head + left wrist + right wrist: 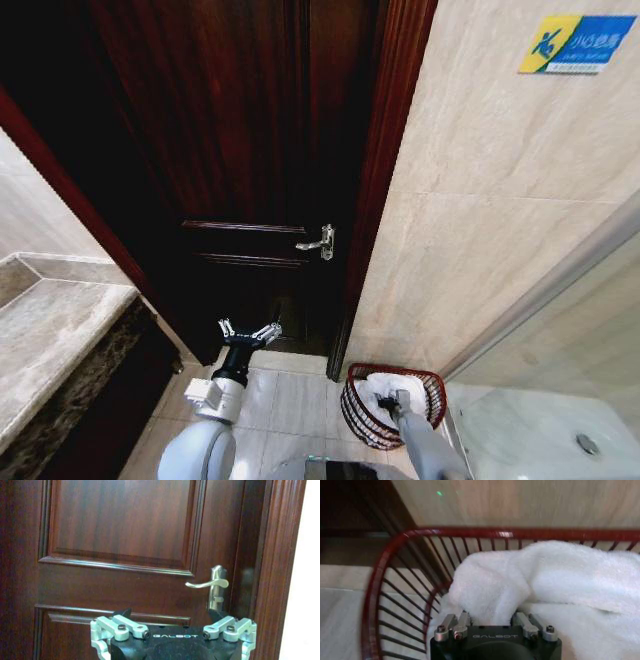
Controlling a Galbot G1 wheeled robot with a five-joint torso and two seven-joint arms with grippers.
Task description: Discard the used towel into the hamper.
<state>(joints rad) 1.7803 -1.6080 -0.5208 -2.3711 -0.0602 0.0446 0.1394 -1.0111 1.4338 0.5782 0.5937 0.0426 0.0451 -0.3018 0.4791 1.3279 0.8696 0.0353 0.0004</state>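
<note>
One soft, light towel (pixel 540 581) lies bunched in the hamper (pixel 385 566) at my 1 o'clock, my right gripper (pixel 495 620) opening to let it go; my left gripper (pixel 249 333) hangs spread, idle.

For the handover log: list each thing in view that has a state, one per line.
Towel: white, bunched inside the hamper.
Hamper: upright on the floor by the wall.
Right tool: opening at the towel, inside the hamper.
Left tool: open, empty, facing the door.
Door: closed, handle level.
</note>
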